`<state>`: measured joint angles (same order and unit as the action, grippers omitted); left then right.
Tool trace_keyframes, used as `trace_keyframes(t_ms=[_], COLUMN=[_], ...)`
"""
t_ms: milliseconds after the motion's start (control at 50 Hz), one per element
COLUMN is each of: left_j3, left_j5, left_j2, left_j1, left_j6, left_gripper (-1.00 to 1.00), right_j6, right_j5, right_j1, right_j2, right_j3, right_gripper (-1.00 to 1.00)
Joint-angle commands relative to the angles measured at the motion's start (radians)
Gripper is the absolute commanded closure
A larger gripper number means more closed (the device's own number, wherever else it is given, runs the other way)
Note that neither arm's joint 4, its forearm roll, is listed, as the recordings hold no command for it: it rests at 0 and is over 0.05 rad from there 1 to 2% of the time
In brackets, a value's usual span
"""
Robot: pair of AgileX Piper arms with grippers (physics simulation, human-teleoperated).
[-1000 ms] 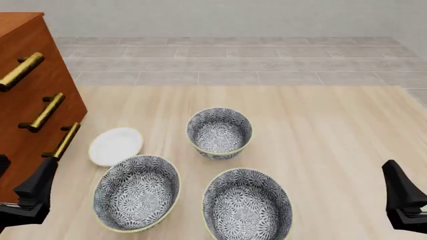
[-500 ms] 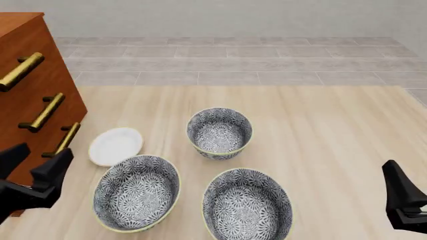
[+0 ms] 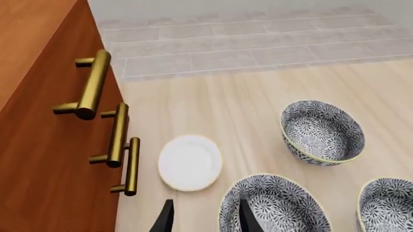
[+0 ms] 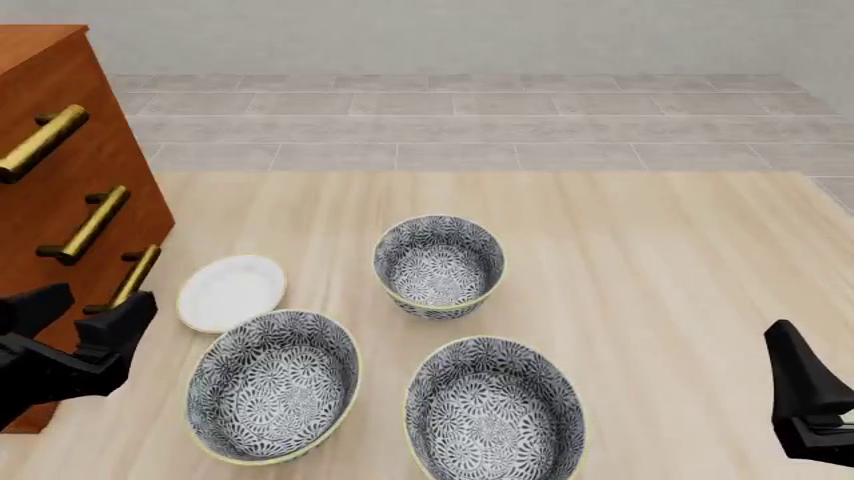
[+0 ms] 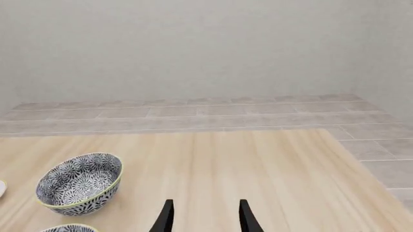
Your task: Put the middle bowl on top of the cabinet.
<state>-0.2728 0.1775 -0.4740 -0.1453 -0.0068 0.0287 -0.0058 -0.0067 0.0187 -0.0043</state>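
Three look-alike floral bowls stand on the wooden table. Counting left to right, the middle bowl (image 4: 439, 265) (image 3: 321, 133) (image 5: 79, 182) is the far one, upright and empty. The tall reddish-brown cabinet (image 4: 67, 200) (image 3: 38, 135) with brass handles fills the left side. My left gripper (image 4: 83, 318) (image 3: 206, 220) is open and holds nothing. It hovers just in front of the cabinet's lower handle, left of the near left bowl (image 4: 274, 385) (image 3: 274, 208). My right gripper (image 4: 790, 355) (image 5: 205, 217) is open at the near right, well away from every bowl.
A small plain white dish (image 4: 231, 291) (image 3: 190, 162) lies between the cabinet and the bowls. The near right bowl (image 4: 495, 408) (image 3: 387, 203) sits by the front edge. Beyond the table's far edge lies a tiled floor (image 4: 467, 130).
My left gripper has risen and moved forward from the lower left corner, ending beside the cabinet's lowest handle. The right arm and all the bowls have stayed put.
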Motion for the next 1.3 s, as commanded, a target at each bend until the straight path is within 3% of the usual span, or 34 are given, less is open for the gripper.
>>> trace_keyframes(t_ms=[20, 260, 700, 1200, 1300], left_j3=[-0.015, 0.041, 0.140, 0.207, 0.238], left_j5=[0.046, 0.015, -0.055, -0.306, -0.412], left_j2=[-0.046, -0.080, -0.136, -0.333, -0.417], left_j1=[-0.019, -0.064, -0.083, -0.079, -0.081], left_j6=[-0.034, -0.106, -0.143, -0.168, -0.173], left_gripper=[-1.00, -1.00, -1.00, -1.00, -1.00], right_j6=[0.005, 0.007, 0.001, 0.004, 0.007], right_j5=[-0.010, 0.003, -0.003, -0.003, 0.005], right_j1=[-0.001, -0.001, 0.003, 0.005, 0.003], right_j2=[0.008, -0.004, 0.004, 0.003, -0.005], right_j3=[0.001, 0.000, 0.002, 0.002, 0.002], right_gripper=[-1.00, -1.00, -1.00, -1.00, -1.00])
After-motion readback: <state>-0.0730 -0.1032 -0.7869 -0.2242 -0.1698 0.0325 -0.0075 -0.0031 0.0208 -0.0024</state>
